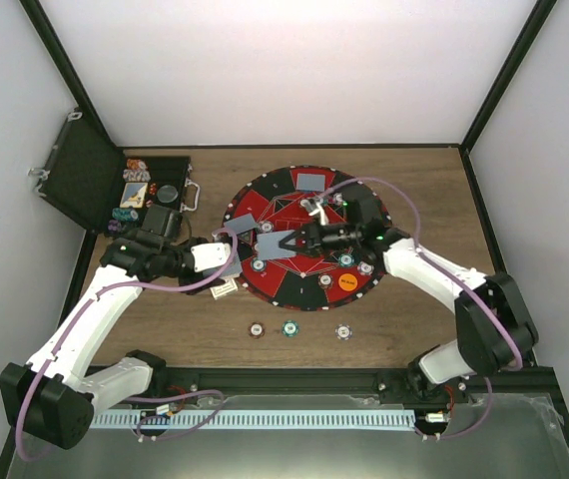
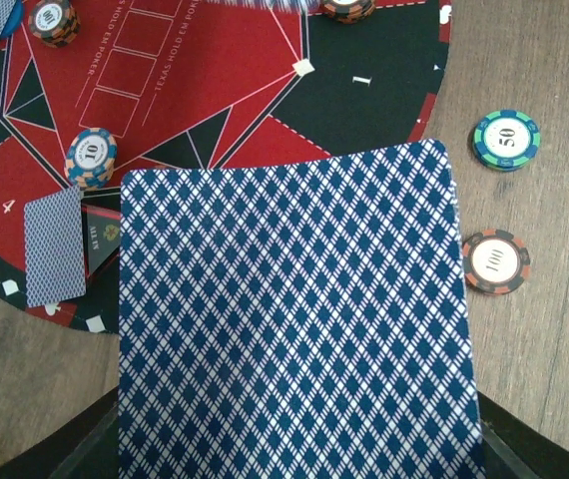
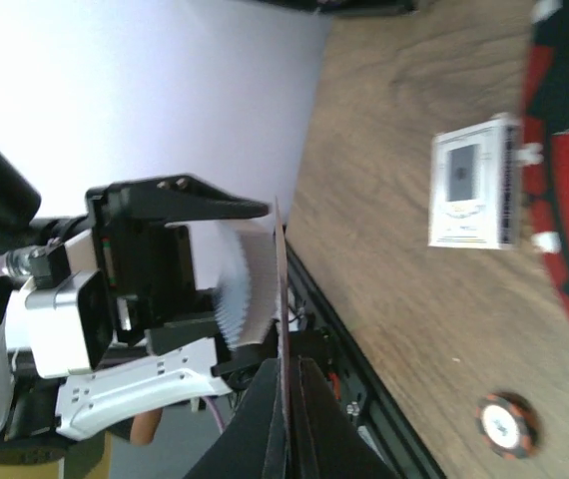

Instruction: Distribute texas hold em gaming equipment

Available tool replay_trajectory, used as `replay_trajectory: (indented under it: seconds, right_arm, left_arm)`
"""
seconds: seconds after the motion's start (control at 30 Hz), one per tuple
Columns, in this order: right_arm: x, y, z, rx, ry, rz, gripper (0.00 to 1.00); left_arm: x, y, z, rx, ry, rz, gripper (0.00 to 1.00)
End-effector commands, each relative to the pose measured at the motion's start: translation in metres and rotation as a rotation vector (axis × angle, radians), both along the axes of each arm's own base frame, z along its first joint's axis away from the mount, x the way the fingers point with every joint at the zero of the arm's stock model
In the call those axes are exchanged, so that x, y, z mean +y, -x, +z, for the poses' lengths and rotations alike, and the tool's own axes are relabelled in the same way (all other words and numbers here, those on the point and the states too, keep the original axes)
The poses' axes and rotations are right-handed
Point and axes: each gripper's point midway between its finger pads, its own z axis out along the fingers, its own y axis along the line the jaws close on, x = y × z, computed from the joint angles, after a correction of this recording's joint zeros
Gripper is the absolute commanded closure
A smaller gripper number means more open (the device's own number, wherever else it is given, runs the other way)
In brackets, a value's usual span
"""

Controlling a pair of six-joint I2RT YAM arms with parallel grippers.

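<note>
Top external view: distribution is judged partly complete. The round red-and-black poker mat (image 1: pixel 253 205) lies mid-way across the brown wooden table (image 1: pixel 414 329). One grey-blue-backed playing card (image 1: pixel 311 181) lies face down at the mat's 12 o'clock seat. A second dealt card (image 2: pixel 53 244) lies on the 9 o'clock side. Small round edge-striped poker chips (image 2: pixel 91 157) sit at several seats, and the orange disc button (image 1: pixel 346 281) sits at about 5 o'clock. Three more chips lie on bare wood beyond the 6 o'clock rim, apart from the mat: a brown chip (image 1: pixel 256 328), a teal chip (image 1: pixel 290 327) and a white chip (image 1: pixel 343 330).

Left gripper (image 1: pixel 227 256): clamped on the deck of diamond-patterned cards (image 2: pixel 294 319), held over the mat's 9 o'clock rim.

Right gripper (image 3: pixel 284 419): fingers together on a single card (image 3: pixel 280 289), seen edge-on in the right wrist view, just beside the deck. Judged step: taking that card off the deck for a seat.

Remaining, as judged:
- The other seats in view show no card.
- The black hinged case (image 1: pixel 85 180), open off the mat at 10 o'clock, still holds chips.
- The three outlying chips may still need seats.

A small white card box (image 1: pixel 224 288) lies just off the 8 o'clock rim
</note>
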Motion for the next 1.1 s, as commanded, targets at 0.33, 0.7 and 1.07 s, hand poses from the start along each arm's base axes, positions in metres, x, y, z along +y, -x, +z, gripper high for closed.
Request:
replay_trajectory:
  seconds: [0.33,0.7,1.07]
  right_arm:
    - [-0.153,-0.035,-0.118,0.099,0.303,-0.357,0.99]
    - [-0.181,-0.039,-0.157,0.127,0.473,-0.429,0.99]
    - [-0.204,-0.034,-0.175,0.152,0.632,-0.481,0.87]
  left_arm:
    - [-0.002,-0.001,0.007,-0.026,0.017,-0.018,0.95]
    - [-0.003,0.000,0.006,-0.022,0.016,-0.021,0.95]
    - [-0.003,0.000,0.008,-0.026,0.023,-0.024,0.95]
